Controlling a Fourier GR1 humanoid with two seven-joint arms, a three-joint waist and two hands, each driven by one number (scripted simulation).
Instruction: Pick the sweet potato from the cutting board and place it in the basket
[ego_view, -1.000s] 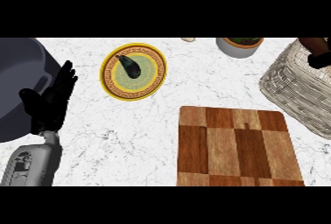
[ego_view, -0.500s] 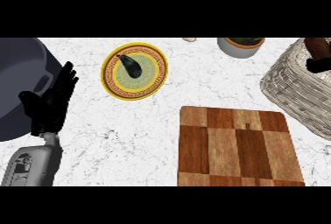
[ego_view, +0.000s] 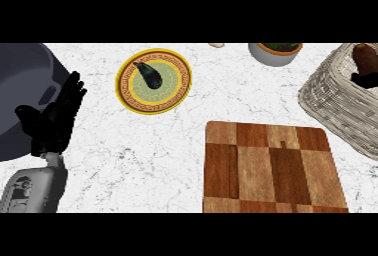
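The brown sweet potato (ego_view: 361, 54) stands on end inside the wicker basket (ego_view: 336, 97) at the right edge. Just below it, also within the basket's rim, shows a small black part of my right hand (ego_view: 365, 79); the rest of that hand is out of view, and I cannot tell whether it touches the potato. The wooden cutting board (ego_view: 272, 167) lies at the lower middle with nothing on it. My left hand (ego_view: 53, 120) rests open at the left, fingers up, far from the board and the basket.
A yellow-rimmed plate (ego_view: 171, 97) holding a dark oblong vegetable (ego_view: 150, 75) lies at the upper left. A grey pot with a plant (ego_view: 275, 52) stands at the back. A large dark grey round body (ego_view: 18, 85) fills the left edge.
The black part of my right hand has slid a little lower within the basket. The sweet potato has moved a little lower too. My left hand has shifted slightly to the left.
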